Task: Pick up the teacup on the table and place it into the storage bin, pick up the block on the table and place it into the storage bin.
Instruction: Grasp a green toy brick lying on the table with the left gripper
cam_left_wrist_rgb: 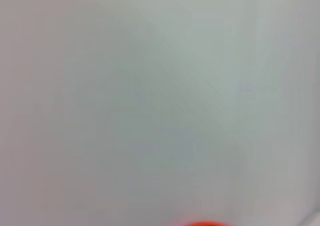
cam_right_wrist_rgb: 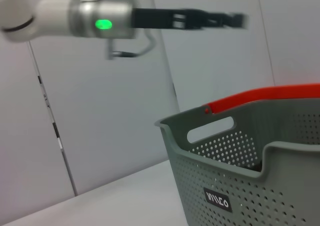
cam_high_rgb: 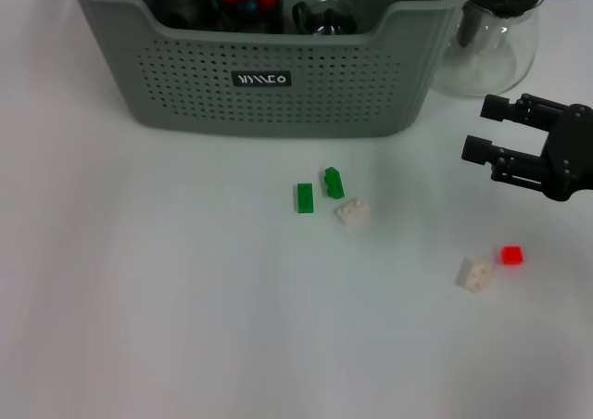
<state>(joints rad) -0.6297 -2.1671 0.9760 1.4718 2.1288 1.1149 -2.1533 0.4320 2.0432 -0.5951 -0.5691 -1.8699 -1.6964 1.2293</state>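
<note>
Your right gripper (cam_high_rgb: 474, 128) is hovering, jaws apart, near the tabletop's right edge, above the red block (cam_high_rgb: 511, 255) beside a white brick (cam_high_rgb: 474, 274). It's looking light, rigid and tiny; pinch its flat sides.

Blocks (cam_high_rgb: 305, 197) lie on the table (cam_high_rgb: 139, 280) before the bin (cam_high_rgb: 269, 67); a pitcher (cam_high_rgb: 486, 44) stands right of it.
</note>
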